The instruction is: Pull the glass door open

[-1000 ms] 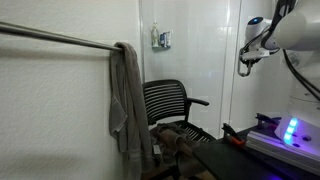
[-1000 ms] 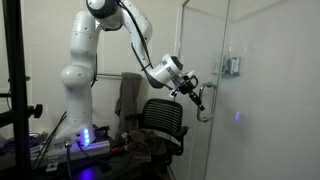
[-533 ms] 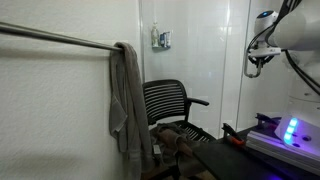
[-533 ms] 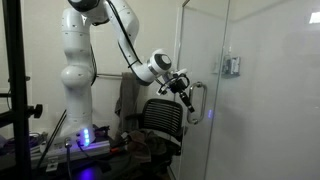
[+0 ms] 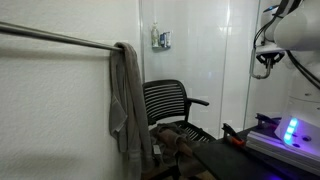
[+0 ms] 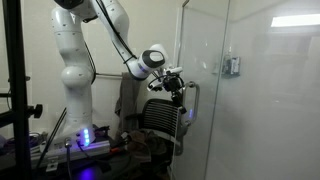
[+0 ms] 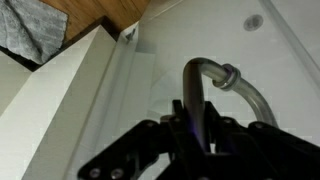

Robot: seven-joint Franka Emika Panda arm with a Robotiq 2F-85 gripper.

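The glass door (image 6: 262, 100) is a tall clear panel, standing partly swung out; it also shows in an exterior view (image 5: 240, 70). Its curved silver bar handle (image 6: 190, 102) sits near the door's edge. My gripper (image 6: 178, 88) is shut on that handle and also shows at the far edge of an exterior view (image 5: 262, 62). In the wrist view the metal handle (image 7: 196, 85) runs between my fingers (image 7: 197, 130), with the glass (image 7: 150, 90) behind it. A pale panel with a small blue-white box (image 5: 161, 39) stands behind.
A black office chair (image 5: 172, 105) with cloth on its seat stands by the door, also in an exterior view (image 6: 160, 122). A grey towel (image 5: 125, 100) hangs from a rail (image 5: 60, 38). The arm's base (image 6: 85, 138) glows blue. A dark pole (image 6: 14, 90) stands close by.
My gripper has moved toward the arm's base with the handle in it, and the glass door has swung further open with it.
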